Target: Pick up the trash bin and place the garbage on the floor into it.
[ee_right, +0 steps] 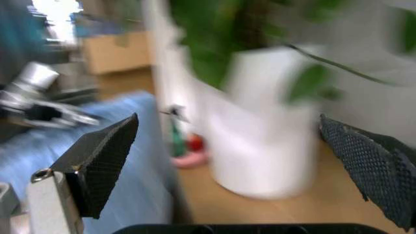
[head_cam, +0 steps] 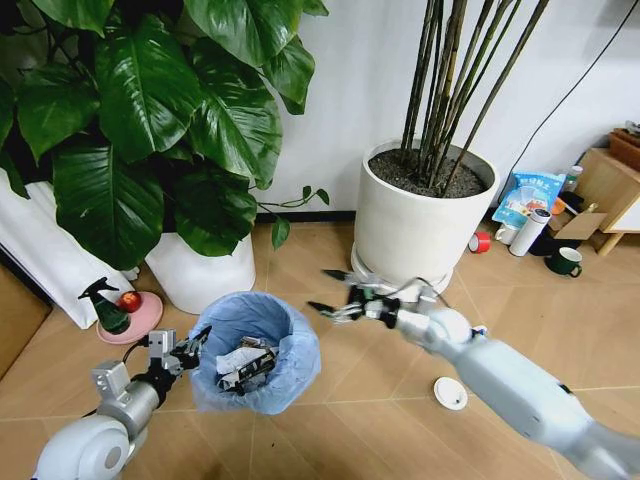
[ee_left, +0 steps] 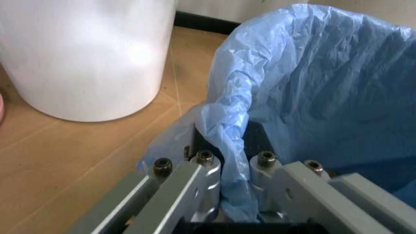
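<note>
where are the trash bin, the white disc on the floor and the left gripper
trash bin (head_cam: 296,345): head view, on the blue bag folded over its rim
white disc (head_cam: 450,393): head view, on its flat top, lying on the floor
left gripper (ee_left: 235,165): left wrist view, midway between its fingertips, clamped on the bin's rim

The head view looks down and forward from above. The left wrist view sits close against the trash bin (ee_left: 312,97) rim. The right wrist view faces left, sharing that bin (ee_right: 78,161).
</note>
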Available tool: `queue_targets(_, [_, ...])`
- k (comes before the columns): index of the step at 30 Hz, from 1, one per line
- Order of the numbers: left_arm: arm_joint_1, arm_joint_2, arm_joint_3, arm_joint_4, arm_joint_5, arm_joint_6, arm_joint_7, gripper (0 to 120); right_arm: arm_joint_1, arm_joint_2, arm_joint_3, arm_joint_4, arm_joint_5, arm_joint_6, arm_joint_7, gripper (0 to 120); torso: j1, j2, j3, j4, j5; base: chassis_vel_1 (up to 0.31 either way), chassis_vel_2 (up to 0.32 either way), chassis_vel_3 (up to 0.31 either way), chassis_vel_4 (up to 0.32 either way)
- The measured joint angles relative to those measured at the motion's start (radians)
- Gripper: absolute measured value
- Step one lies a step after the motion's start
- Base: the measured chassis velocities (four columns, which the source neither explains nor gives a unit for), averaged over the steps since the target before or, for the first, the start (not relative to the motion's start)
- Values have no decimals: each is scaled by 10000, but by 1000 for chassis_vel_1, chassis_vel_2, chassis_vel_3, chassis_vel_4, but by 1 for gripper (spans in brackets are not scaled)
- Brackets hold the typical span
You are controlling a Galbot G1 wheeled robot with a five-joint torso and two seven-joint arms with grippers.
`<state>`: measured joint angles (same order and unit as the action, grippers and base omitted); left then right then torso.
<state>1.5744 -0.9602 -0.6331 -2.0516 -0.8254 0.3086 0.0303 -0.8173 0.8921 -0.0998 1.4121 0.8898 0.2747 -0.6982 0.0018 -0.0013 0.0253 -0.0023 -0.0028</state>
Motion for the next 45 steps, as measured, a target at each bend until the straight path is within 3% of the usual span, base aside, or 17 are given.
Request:
queue_targets(3, [-9, 15, -9, 1, -17, 0, -1, 0, -926, -162, 801, 50, -534, -5, 793, 100, 0, 0, 1, -5, 6, 0, 0, 0, 0])
queue_targets(6, [-26, 21, -31, -26, -62, 0, 0, 0, -2440, -204, 2399, -57, -1870, -12, 2323, 100, 0, 0, 0, -2, -3, 0, 0, 0, 0])
queue_targets(16, [13, 72, -156, -68, -133, 0, -3, 0, -5191, 618, 4978, -508, -3364, -410, 3586, 100, -1, 0, 0, 0, -2, 0, 0, 0, 0])
queue_targets(32, [47, 13, -197, -36, -131, 1, -23, 0, -6903, 878, 5032, -581, -3854, -273, 4025, 100, -1, 0, 1, 0, -3, 0, 0, 0, 0])
queue_targets(45, [192, -66, -297, -71, -68, 5, -35, 0, -6543, 783, 4636, -1646, -3710, -242, 3572, 100, -1, -1, 1, 1, -3, 0, 0, 0, 0])
